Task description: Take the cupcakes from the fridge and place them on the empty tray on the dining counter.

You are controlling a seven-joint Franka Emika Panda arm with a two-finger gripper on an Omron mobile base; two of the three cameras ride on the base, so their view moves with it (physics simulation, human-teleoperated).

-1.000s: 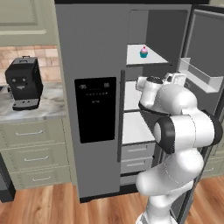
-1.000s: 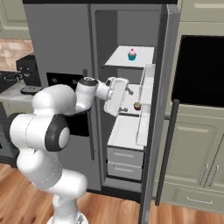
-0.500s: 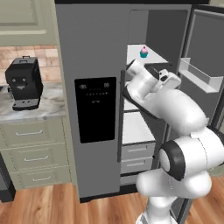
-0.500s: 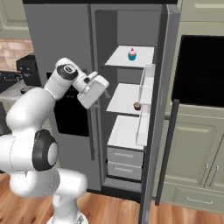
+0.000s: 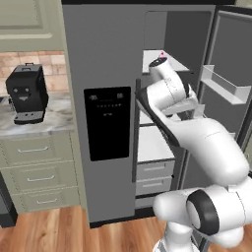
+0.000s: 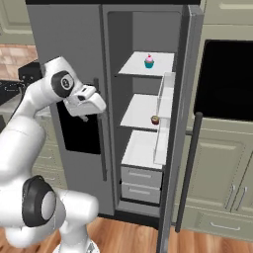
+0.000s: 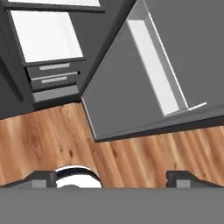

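The fridge (image 6: 74, 74) is seen as a tall grey double-door unit with its right-hand door (image 6: 180, 123) swung wide, so that the white shelves (image 6: 143, 111) and the two drawers (image 6: 141, 184) beneath them are exposed; the closed door with the black dispenser panel (image 5: 107, 123) stands beside a marble worktop (image 5: 29, 123) on which a black coffee machine (image 5: 27, 93) is set. The white arm (image 6: 29, 128) is raised in front of the closed door, and the tool (image 6: 94, 101) is held just outside the open compartment, level with the middle shelf and well apart from either cupcake. In the hand view its two finger tips (image 7: 41, 178) are seen spread wide with nothing between them, and the camera is pointed down at the wood floor (image 7: 131, 153) and the lower edge of the open door. The cupcakes are still inside: one with a teal wrapper and pink frosting (image 6: 148, 61) rests on the top shelf, and a smaller brownish one (image 6: 155, 120) sits at the right edge of the middle shelf. The step in hand is judged to be the drawing back of the empty, open tool from the fridge, with no cupcake yet taken. For the next move the wrist would have to be levelled toward a shelf and the open tool brought around one cupcake before being closed.
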